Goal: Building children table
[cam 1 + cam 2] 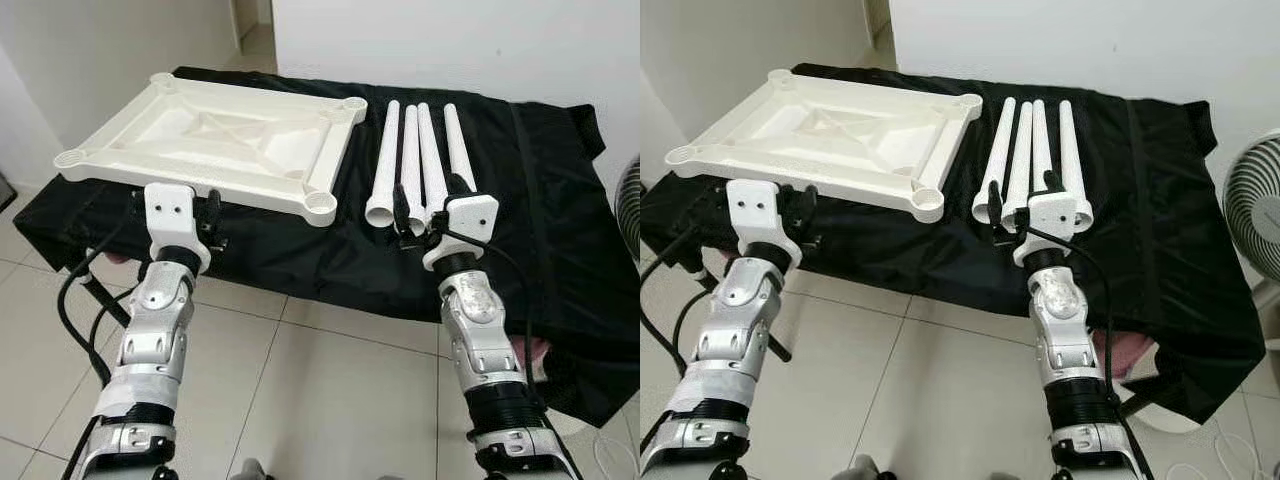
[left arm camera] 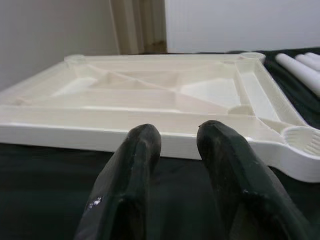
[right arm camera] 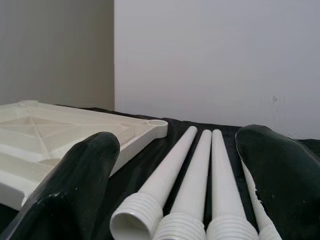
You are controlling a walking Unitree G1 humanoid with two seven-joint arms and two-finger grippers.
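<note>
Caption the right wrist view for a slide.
Open right gripper poised at the threaded ends of four white table legs lying side by side on black cloth, upturned tabletop beside them.
</note>
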